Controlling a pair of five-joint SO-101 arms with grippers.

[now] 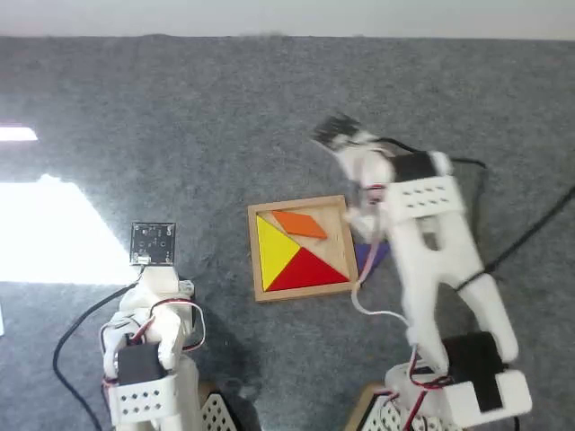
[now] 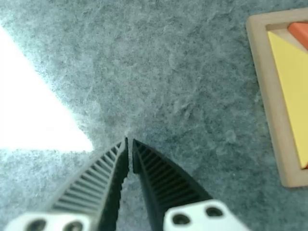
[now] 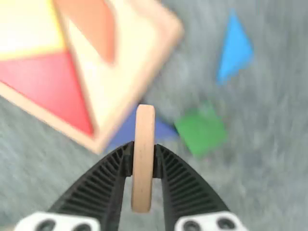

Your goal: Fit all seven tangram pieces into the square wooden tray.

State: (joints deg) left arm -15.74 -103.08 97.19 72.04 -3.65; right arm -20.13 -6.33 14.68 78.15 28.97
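Right gripper [image 3: 143,145] is squeezing pale piece [image 3: 143,120] edge-on, just beside tray [image 1: 305,292]. Yellow [image 1: 272,247], red [image 1: 310,269] and orange [image 1: 301,224] pieces are lying in tray. Purple piece [image 1: 370,256], green square [image 3: 201,131] and blue triangle [image 3: 236,48] are lying on carpet. Left gripper [image 2: 130,141] is resting well apart from tray, fingers closed together, gripping nothing.

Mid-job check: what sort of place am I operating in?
Probably a robotics lab tabletop: grey felt-like mat, left arm and right arm side by side, square wooden tangram tray.
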